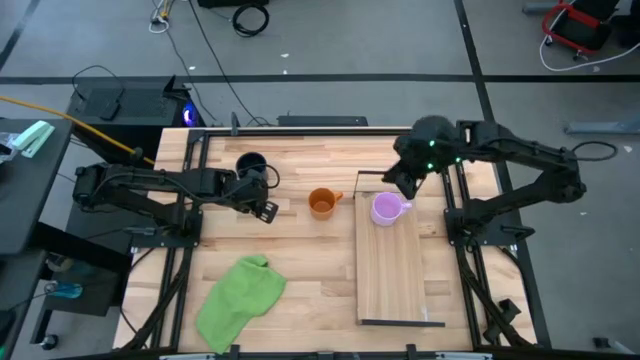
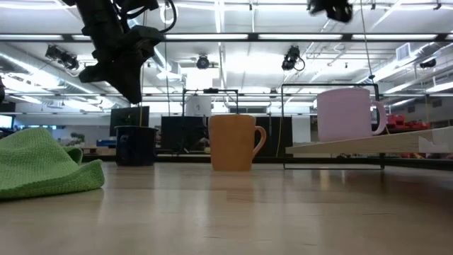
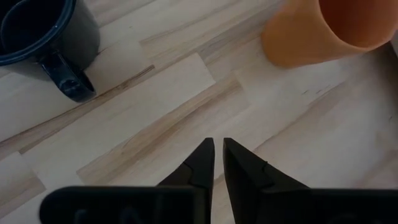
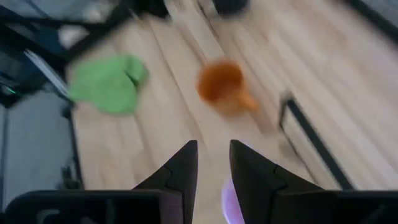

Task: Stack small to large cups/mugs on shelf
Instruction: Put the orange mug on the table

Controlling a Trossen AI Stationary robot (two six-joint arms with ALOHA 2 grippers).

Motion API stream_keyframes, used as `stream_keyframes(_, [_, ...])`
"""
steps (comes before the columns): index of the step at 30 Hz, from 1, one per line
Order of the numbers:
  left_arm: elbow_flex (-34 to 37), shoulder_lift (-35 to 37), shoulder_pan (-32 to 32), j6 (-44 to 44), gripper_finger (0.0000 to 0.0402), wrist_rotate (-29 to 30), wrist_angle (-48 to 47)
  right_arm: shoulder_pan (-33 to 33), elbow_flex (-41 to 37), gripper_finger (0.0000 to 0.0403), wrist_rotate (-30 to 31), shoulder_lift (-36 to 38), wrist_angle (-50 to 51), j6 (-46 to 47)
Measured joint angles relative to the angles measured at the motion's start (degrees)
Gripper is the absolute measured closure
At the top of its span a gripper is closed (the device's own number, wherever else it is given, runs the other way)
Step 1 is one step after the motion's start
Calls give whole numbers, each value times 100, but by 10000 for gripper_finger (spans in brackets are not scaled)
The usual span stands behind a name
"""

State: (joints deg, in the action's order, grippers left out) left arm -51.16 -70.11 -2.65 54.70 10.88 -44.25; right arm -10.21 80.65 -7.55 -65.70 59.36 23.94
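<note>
High view: light purple handled ceramic mug (image 1: 386,209) already stands on the long light-wood shelf board with black wire ends (image 1: 392,280), at its far end. Right gripper (image 1: 402,184) is moving high above the purple mug's end of the board, empty. Left gripper (image 1: 264,208) hangs over the butcher-block wooden tabletop (image 1: 300,285), between the slightly larger black handled mug (image 1: 250,165) behind it and the small orange handled mug (image 1: 322,202) to its right. Judged step: orange goes next. Crumpled green cloth (image 1: 240,296) lies well in front of the left gripper, out of the way.

Low view: the left arm hangs high above the black mug (image 2: 135,145), clear of it. Orange mug (image 2: 236,142) upright, handle toward the shelf (image 2: 368,145); purple mug (image 2: 347,113) upright on the board. Cloth (image 2: 46,170) on the near tabletop (image 2: 226,212). Room behind: ceiling lights, monitors, a wire frame.

Left wrist view: left gripper (image 3: 217,155) fingers nearly touching, holding nothing. Orange mug (image 3: 323,31) ahead to one side, black mug (image 3: 37,37) ahead to the other, bare wood between. To do it well: spread fingers first, swing toward the orange mug, pinch one wall at the rim, avoid the handle, lift straight.

Right wrist view: right gripper (image 4: 212,163) fingers slightly parted, gripping nothing; purple mug's rim (image 4: 227,199) well beneath them. Orange mug (image 4: 222,87) ahead, cloth (image 4: 106,84) beyond. Blurred.
</note>
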Motion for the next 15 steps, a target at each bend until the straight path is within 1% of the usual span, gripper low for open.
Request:
stream_keyframes(6, [0,0,-1,12,367,-1,0,28,1117,302,0,-687,-92,-329])
stream_keyframes(15, [0,0,-1,15,364,-1,-2,-26,2420,303,0,-2144,-65,-919])
